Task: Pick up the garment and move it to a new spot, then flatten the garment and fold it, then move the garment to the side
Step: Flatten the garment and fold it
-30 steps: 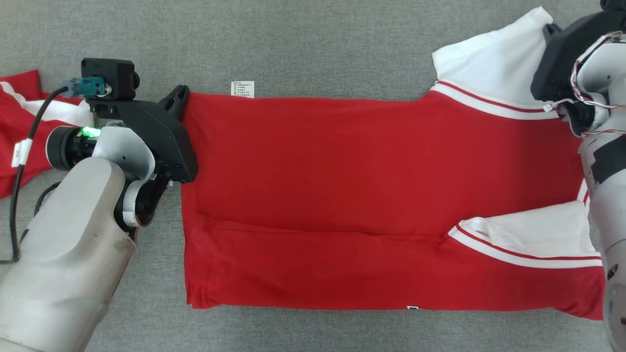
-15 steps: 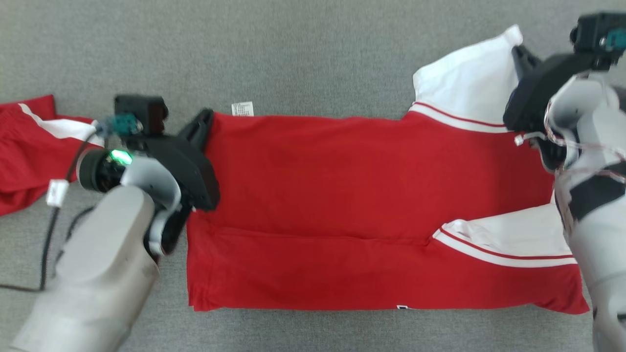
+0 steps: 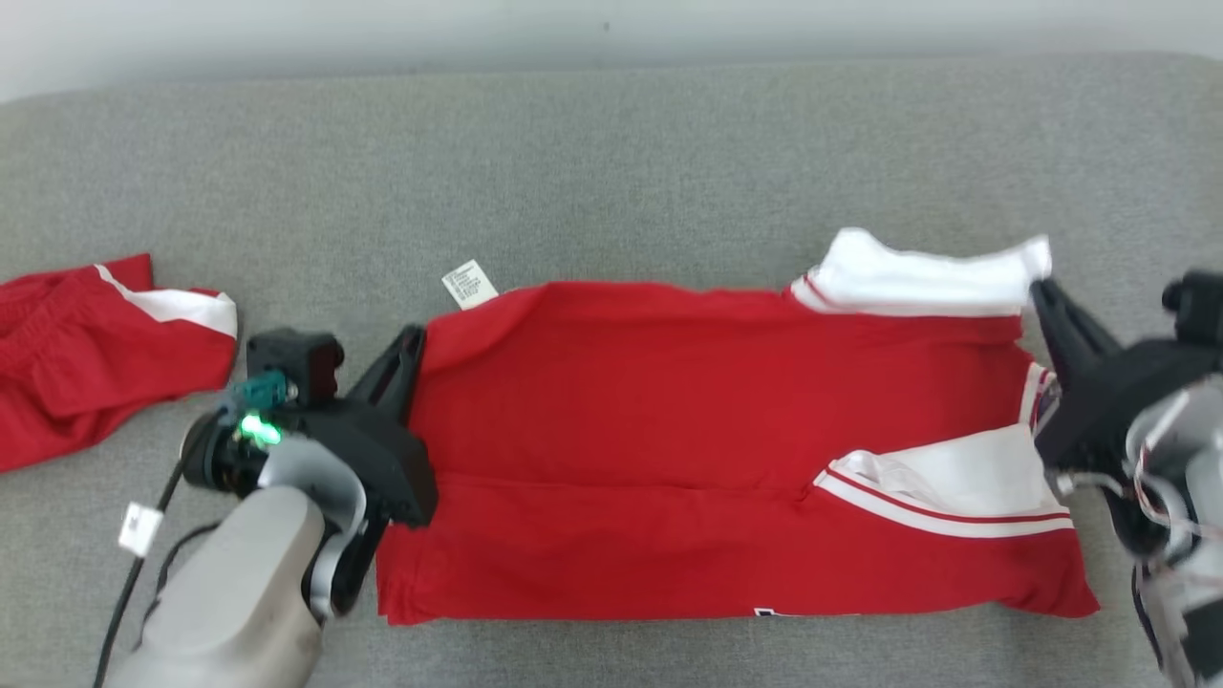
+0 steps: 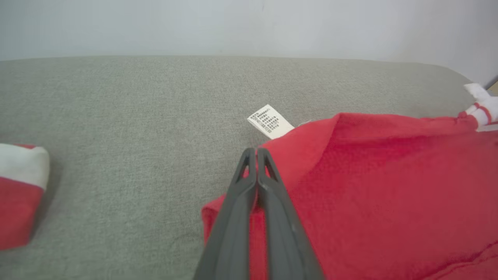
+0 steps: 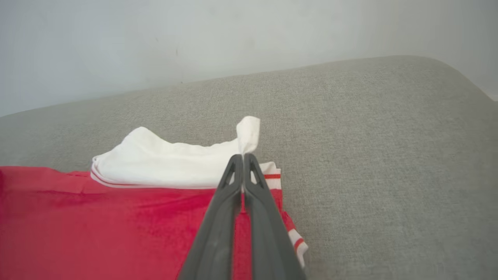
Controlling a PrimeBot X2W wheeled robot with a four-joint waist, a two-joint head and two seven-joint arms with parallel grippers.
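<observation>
Head view, garment (image 3: pixel 688 411) edge risen (camera shifted), left gripper (image 3: pixel 413 336), right gripper (image 3: pixel 1038 288) pinching it

Illumination: bright, even and diffuse; source not evident; no glare.
Shadows: faint and soft-edged. One is a thin band along the near hem of the garment (image 3: pixel 669 411); another lies beside the second red cloth (image 4: pixel 19 210).
Head view: mild motion blur, heaviest on the right arm (image 3: pixel 1170 497) at the frame edge.
Wrist views: wide-angle bowing of the grey fabric surface (image 4: pixel 116 116) along its far edge. The left tool (image 4: pixel 256 152) and right tool (image 5: pixel 242 156) go soft near the lens. The wall (image 5: pixel 194 46) is pale and featureless.
</observation>
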